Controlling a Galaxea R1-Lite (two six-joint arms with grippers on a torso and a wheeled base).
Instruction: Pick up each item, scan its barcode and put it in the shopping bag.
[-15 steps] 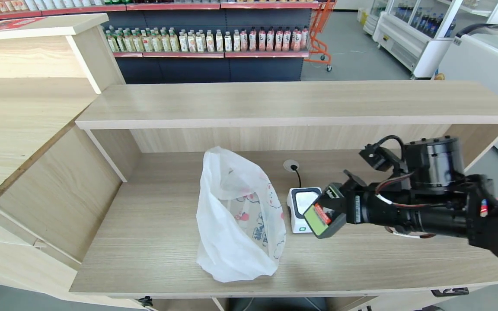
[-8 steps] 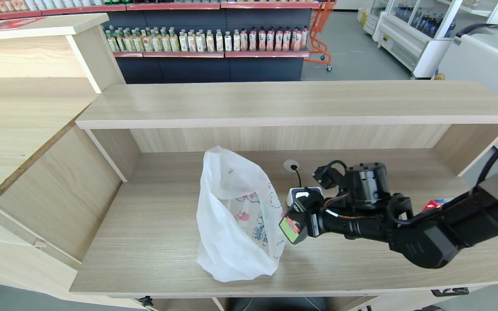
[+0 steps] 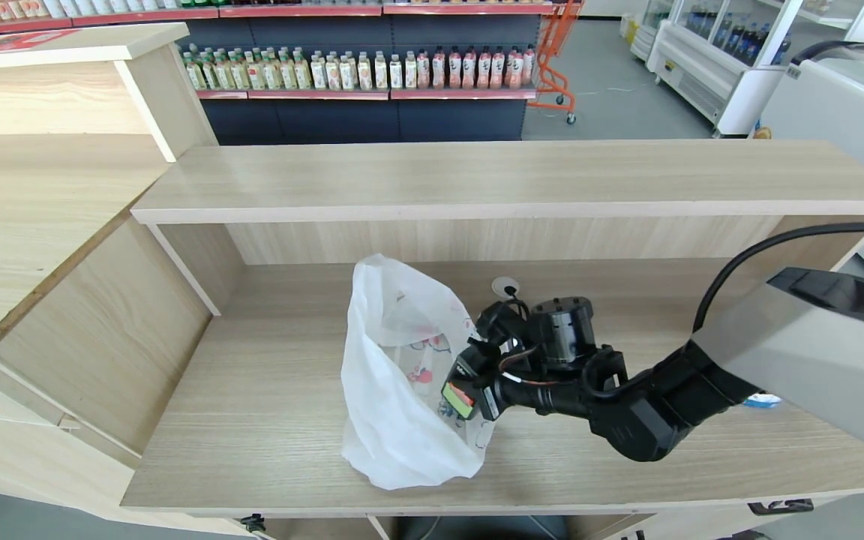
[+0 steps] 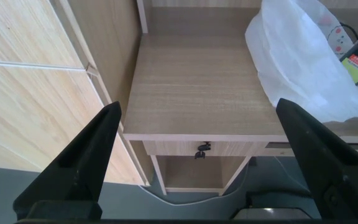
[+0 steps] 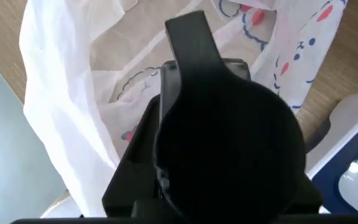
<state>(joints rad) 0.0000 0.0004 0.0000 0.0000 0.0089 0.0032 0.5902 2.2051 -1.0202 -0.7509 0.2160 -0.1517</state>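
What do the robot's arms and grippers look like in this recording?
The right arm is black and jointed, with a cylindrical motor housing near the wrist, thin reddish wires, and a grey boxy upper link under a thick black cable. The left gripper has two black tapering fingers.

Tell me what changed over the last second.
The right end effector, holding the small box, swung toward the robot's left, from in front of the scanner to the mouth of the shopping bag. The grip did not change. The bag stayed put.
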